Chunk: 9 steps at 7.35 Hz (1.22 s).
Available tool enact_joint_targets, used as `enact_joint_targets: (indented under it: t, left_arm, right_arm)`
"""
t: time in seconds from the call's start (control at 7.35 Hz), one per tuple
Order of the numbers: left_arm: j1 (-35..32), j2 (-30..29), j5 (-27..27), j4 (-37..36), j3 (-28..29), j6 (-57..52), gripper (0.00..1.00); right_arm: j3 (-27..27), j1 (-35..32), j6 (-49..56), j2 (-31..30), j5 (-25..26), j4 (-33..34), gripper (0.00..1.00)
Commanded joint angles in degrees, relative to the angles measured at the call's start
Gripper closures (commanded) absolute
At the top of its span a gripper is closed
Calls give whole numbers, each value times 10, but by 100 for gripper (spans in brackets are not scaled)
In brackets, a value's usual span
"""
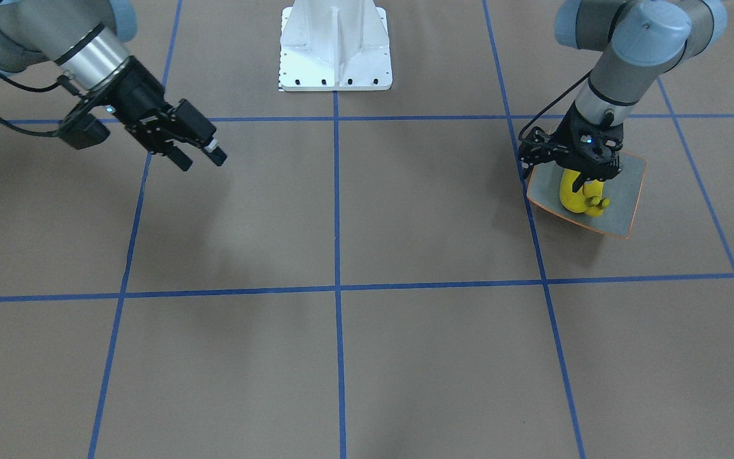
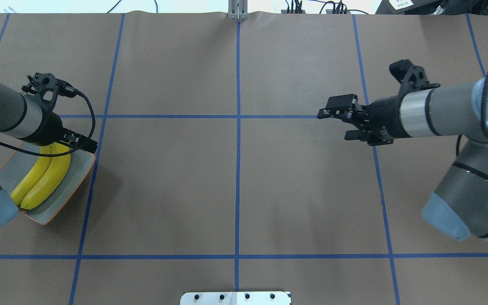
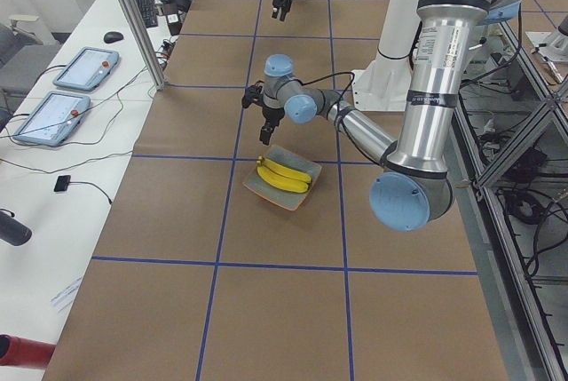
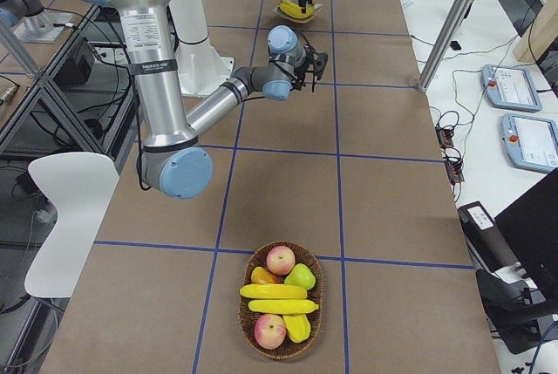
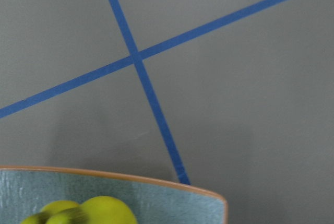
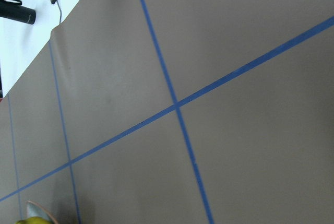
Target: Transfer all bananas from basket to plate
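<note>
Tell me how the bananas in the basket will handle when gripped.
The bananas look glossy, so probably slippery. Their curved, rounded shape may let them roll or pivot. They lie atop other fruit in the basket, so likely lift free easily.

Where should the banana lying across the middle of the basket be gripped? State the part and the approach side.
Grip the banana at its middle, coming straight down from above. It lies flat on top of the other fruit, its ends near the basket rim, and a second banana lies close alongside, so side approaches look blocked.
</note>
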State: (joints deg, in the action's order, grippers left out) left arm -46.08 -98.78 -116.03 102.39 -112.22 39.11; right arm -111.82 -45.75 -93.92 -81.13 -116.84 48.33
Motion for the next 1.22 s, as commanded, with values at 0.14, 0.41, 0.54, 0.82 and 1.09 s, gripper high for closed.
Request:
enact_joint_targets:
  t: [0.14, 0.41, 0.54, 0.82, 1.09]
  left_arm:
    - [0, -2, 2, 0, 3, 16, 1]
    - [0, 0, 5, 0, 5, 16, 1]
    - [-1, 5, 5, 0, 6, 17, 1]
    - [-1, 6, 6, 1, 5, 20, 1]
    - [-1, 6, 6, 0, 5, 20, 1]
  right_arm:
    - [57, -179, 207, -119, -136, 2, 0]
    - [63, -257, 370, -217, -139, 7, 0]
    - [84, -301, 475, -258, -139, 8, 0]
    - [145, -368, 643, -299, -128, 7, 0]
    - [216, -393, 680, -294, -116, 0, 1]
